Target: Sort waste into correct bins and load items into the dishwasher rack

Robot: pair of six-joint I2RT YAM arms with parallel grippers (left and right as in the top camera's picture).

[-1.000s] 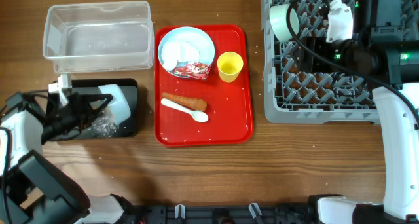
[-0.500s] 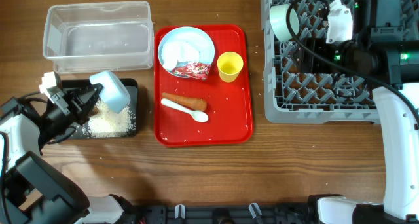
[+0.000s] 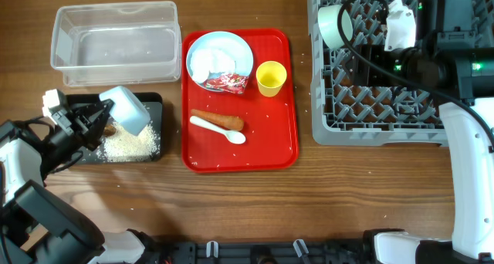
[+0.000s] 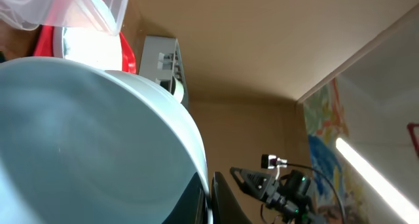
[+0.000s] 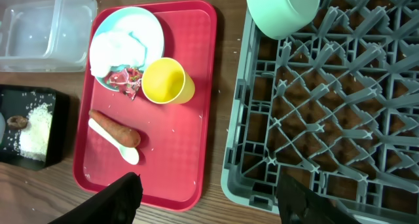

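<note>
the left gripper [image 3: 106, 113] is clamped on the rim of a pale blue-green bowl [image 3: 129, 110] and holds it tipped on its side above the black tray [image 3: 157, 100]. a heap of white rice [image 3: 133, 144] lies in that tray, with a small brown scrap [image 3: 110, 130] at its edge. the clear tub [image 3: 116, 63] sits just behind. the red serving tray [image 3: 270, 140] carries the blue plate [image 3: 243, 52], with crumpled tissue [image 3: 210, 63] and the red wrapper [image 3: 227, 82] on it. beside the plate are the yellow cup [image 3: 271, 78], the carrot [image 3: 220, 119] and the white spoon [image 3: 220, 130]. the second bowl [image 3: 333, 25] leans in the far left corner of the grey rack [image 3: 370, 125]. the right gripper [image 5: 209, 185] hovers with fingers spread, grasping nothing.
</note>
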